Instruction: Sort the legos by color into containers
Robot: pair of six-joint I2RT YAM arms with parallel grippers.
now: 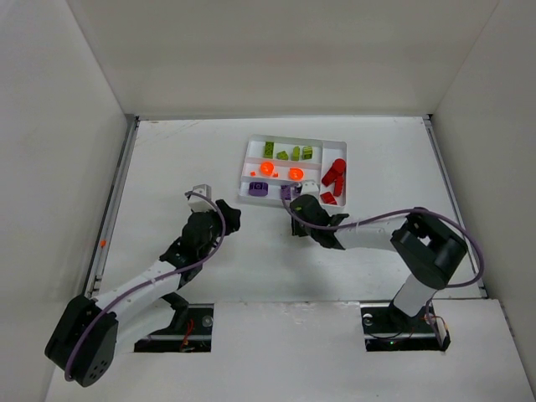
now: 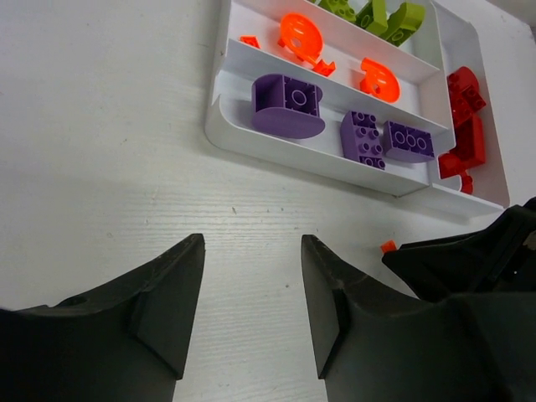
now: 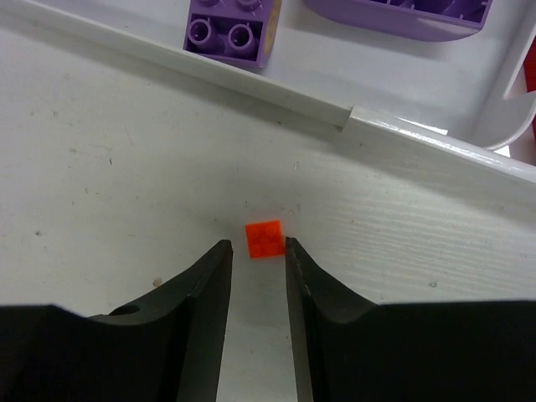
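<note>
Top view overhead, far; both wrist views close, facing tray.

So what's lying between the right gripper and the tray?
One tiny orange lego, just ahead of the right gripper; beyond it, bare table up to the tray wall. Right wrist view.

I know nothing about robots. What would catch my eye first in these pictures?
Probably the white tray at the far middle of the table, with its bright bricks grouped by colour in separate slots. Then there is one tiny orange piece lying alone on the table just outside the tray, right at the tips of the slightly parted jaws of the right arm.
</note>
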